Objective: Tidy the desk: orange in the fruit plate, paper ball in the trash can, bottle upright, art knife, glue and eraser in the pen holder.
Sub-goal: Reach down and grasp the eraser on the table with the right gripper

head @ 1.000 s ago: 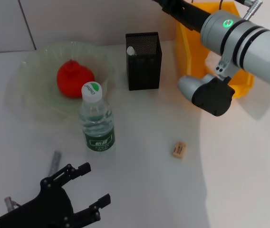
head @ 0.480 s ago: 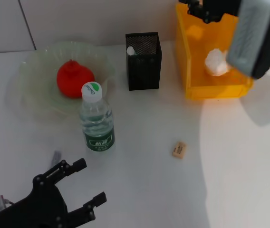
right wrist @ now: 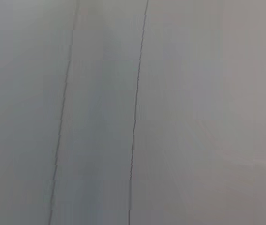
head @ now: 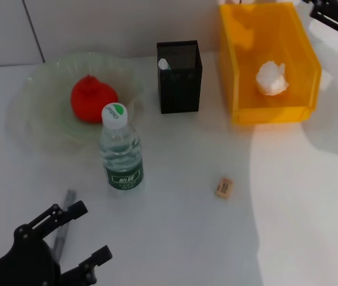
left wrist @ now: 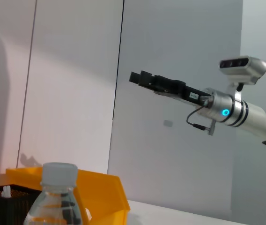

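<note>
Fingers, left [head: 77,238]: mine, black, spread wide apart at the near left edge of the surface; nothing sits between them.
Left contact: one fingertip lies over the top end of the art knife [head: 62,223], a slim grey stick lying on the surface; I cannot tell whether it touches.
Fingers, right [head: 335,15]: raised at the far right corner of the head view, beyond the trash can; in the left wrist view they [left wrist: 144,78] point out level before the wall. I cannot tell how far apart they stand, and I see nothing in them.
Orange [head: 93,99]: in the fruit plate [head: 38,119], near its middle.
Paper ball [head: 272,78]: on the floor of the trash can [head: 234,77], near its middle.
Bottle [head: 120,149]: upright on the surface, white cap on, just in front of the fruit plate's near rim; its cap also shows in the left wrist view [left wrist: 58,197].
Eraser [head: 224,187]: flat on the bare surface, well apart from the bottle, in front of the trash can and apart from it.
Pen holder [head: 180,77]: upright between the fruit plate and the trash can; a small white tip shows inside at its left corner.
Right wrist view: only a plain grey wall with thin seams.
</note>
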You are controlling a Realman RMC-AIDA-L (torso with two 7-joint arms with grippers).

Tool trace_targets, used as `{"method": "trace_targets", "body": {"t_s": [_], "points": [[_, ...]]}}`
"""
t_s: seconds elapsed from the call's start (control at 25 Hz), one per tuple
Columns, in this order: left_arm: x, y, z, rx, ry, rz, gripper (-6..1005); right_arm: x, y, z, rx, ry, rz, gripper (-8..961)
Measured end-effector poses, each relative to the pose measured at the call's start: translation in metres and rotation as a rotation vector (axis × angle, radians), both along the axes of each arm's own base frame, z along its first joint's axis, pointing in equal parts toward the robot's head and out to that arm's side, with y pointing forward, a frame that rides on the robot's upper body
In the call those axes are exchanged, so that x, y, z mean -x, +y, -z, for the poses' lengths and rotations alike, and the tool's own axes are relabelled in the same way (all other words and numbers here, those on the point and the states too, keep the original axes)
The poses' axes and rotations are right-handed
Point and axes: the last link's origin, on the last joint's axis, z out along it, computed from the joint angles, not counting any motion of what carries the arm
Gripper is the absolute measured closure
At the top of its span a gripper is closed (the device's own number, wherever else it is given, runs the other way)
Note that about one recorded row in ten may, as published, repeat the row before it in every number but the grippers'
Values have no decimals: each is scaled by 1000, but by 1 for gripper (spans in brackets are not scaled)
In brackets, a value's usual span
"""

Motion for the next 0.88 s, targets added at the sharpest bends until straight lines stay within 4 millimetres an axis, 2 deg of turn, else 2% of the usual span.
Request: {"method": "trace_targets", "body": {"t_s": [0.16, 0.2, 0.24, 0.28, 0.36, 0.4, 0.44, 0.48, 0.52, 0.64, 0.68, 0.72, 0.84, 0.88], "points": [[3, -4, -1, 10, -1, -17, 186, -22, -7, 0, 189, 182, 37, 349], [4, -4, -1, 10, -1, -18, 186, -22, -3, 0, 346, 161, 81, 349], [4, -4, -1, 10, -1, -18, 186, -22, -3, 0, 346, 161, 81, 349], [4, -6, -2, 10, -3, -20, 186, -18, 1, 1, 422, 115, 94, 349], [4, -6, -2, 12, -3, -20, 186, -5, 6, 2, 523, -11, 80, 348], [4, -6, -2, 12, -3, -20, 186, 13, 13, 0, 588, -144, 59, 348], [4, -6, -2, 12, -3, -20, 186, 13, 13, 0, 588, -144, 59, 348], [4, -6, -1, 14, -4, -20, 186, 34, 21, -3, 639, -316, 37, 348], [4, -6, -1, 14, -4, -20, 186, 34, 21, -3, 639, -316, 37, 348], [4, -6, 0, 15, -5, -23, 186, 64, 31, -14, 634, -570, -9, 347], [4, -6, 1, 16, -5, -27, 186, 83, 37, -17, 624, -723, -44, 347], [4, -7, 2, 19, -7, -33, 186, 83, 37, -17, 624, -723, -44, 347], [3, -7, 5, 20, -10, -45, 186, 111, 46, -7, 643, -956, -111, 346], [2, -7, 8, 21, -13, -52, 186, 125, 53, 4, 657, -1102, -140, 346]]}}
